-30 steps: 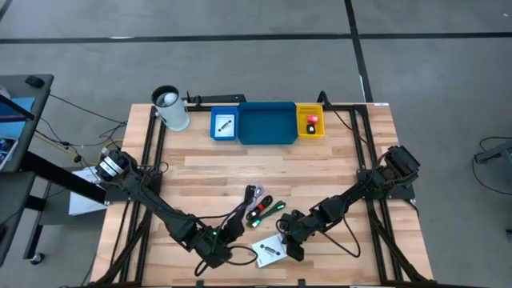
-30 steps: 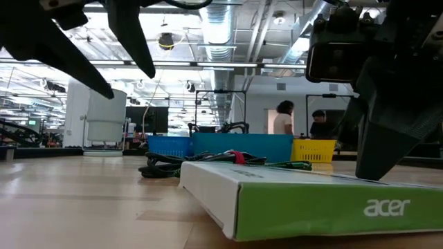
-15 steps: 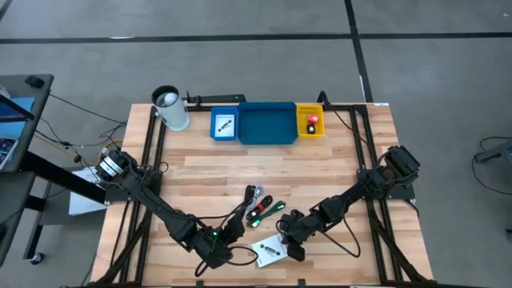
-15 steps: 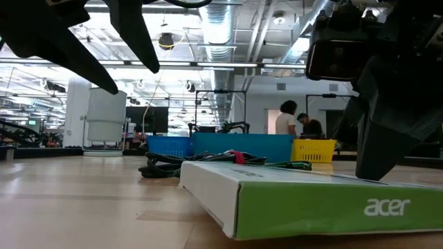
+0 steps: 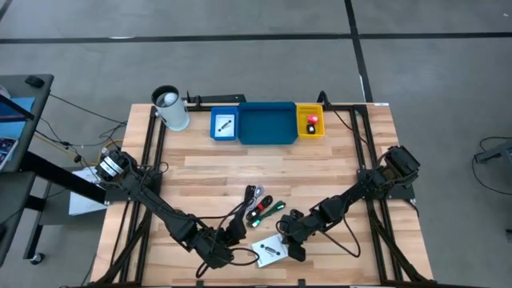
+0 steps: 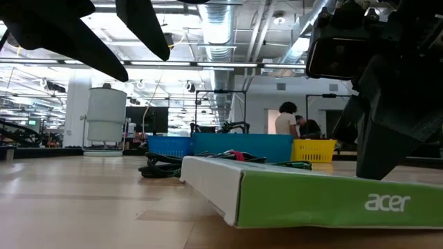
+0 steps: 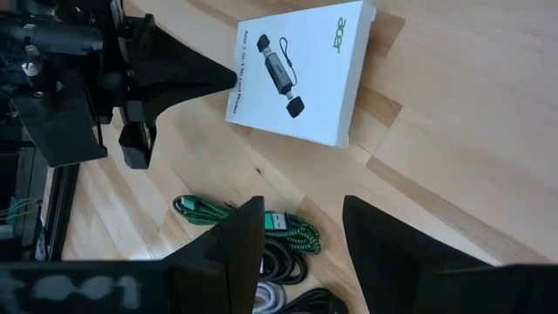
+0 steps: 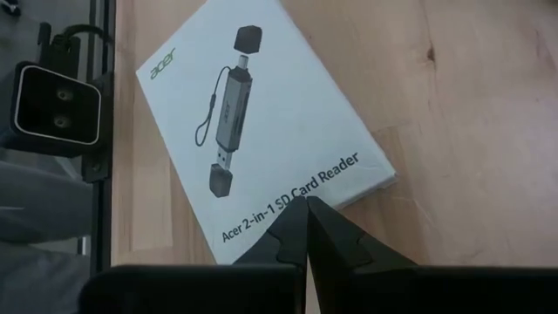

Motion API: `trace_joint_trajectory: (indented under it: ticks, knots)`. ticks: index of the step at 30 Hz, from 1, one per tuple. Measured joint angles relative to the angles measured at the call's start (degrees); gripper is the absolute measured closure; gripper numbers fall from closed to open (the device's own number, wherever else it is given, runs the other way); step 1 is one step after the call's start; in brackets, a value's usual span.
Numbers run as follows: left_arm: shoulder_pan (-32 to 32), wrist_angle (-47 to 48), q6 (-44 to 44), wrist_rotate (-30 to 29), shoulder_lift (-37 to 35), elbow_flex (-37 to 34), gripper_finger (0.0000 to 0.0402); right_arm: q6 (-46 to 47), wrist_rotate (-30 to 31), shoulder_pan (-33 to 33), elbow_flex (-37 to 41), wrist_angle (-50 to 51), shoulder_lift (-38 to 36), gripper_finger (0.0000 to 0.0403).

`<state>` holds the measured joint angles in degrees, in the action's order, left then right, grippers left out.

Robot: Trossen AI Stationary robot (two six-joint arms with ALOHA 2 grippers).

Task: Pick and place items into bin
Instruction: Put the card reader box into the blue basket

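We judge the white packet [image 5: 270,253] light, stiff and flat, best taken by an edge. The right pincer [image 5: 293,250], clenched and empty, touches its edge; the left pincer [image 5: 237,230] hangs released beside it.

Three trays [image 5: 268,126], two white packets [image 5: 270,252], four cable bundles [image 5: 260,208], one red block [image 5: 311,120], one cup [image 5: 170,108].

The flat white cardboard packet [image 8: 261,131], lying near the front edge of the table, carried the brand "acer" in green in one corner of its face and "Acer 2-in-1 SD Card Reader" in black along one edge. Its green side wall [image 6: 325,200] read "acer" in white letters.
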<state>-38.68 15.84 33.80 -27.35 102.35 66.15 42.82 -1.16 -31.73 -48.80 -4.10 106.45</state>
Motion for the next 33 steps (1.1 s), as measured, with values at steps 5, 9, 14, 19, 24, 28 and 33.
trace_joint_trajectory:
  ticks: [5, 9, 14, 19, 24, 28, 33]
  knots:
    - [0.0, -0.5, 0.0, 0.3, 0.0, 0.0, 0.0253, -0.9, 0.0, 0.0, 0.0, 0.0, 0.0, 0.0403]
    - [-0.1, -2.1, 1.6, 2.4, 0.0, 0.0, 0.0253, -1.1, 0.0, 0.0, 0.0, 0.0, 0.0, 0.0403]
    - [-0.9, -3.4, 6.7, 4.2, 0.1, 0.0, 0.025, -1.3, 0.0, 0.0, 0.0, 0.0, 0.0, 0.0403]
    - [-1.2, -4.8, 9.2, 3.8, 2.6, 0.1, 0.0238, -1.3, 0.1, 0.0, 0.0, 0.0, 0.0, 0.0403]
    - [-1.6, -9.5, 11.0, -1.6, 7.0, 0.0, 0.0223, -1.3, -0.3, 0.4, 0.0, 0.0, 0.0, 0.0403]
    - [-1.8, -12.6, 11.4, -4.0, 9.1, 0.1, 0.0215, -1.3, -0.3, 0.4, 0.0, 0.0, 0.0, 0.0403]
    - [-1.9, -14.1, 11.6, -3.5, 9.4, 0.1, 0.0211, -1.4, -0.2, 0.4, 0.0, 0.0, 0.0, 0.0403]
